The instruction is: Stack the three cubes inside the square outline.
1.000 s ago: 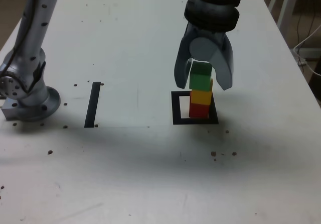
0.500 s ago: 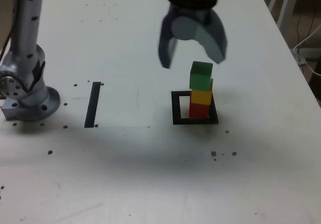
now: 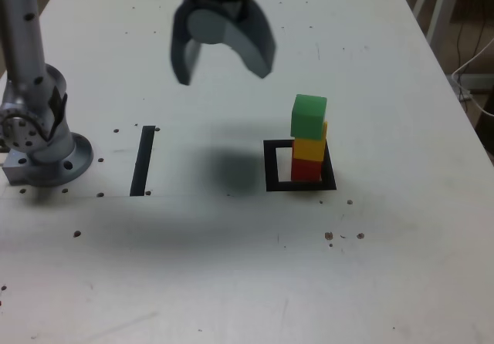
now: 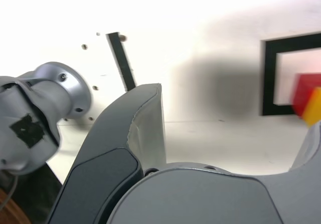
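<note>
The gripper (image 3: 222, 65) hangs above the table with its jaws spread wide, holding and touching nothing. It is well apart from the green cube (image 3: 309, 116), which tops the yellow cube (image 3: 309, 149) and red cube (image 3: 306, 169) in the square outline (image 3: 272, 166).

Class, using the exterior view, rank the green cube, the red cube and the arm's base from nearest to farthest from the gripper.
Gripper open, raised, upper middle.
1. Green cube: stack top, toward the exterior view's right.
2. Red cube: stack bottom, inside square outline.
3. Arm's base: far left.
</note>
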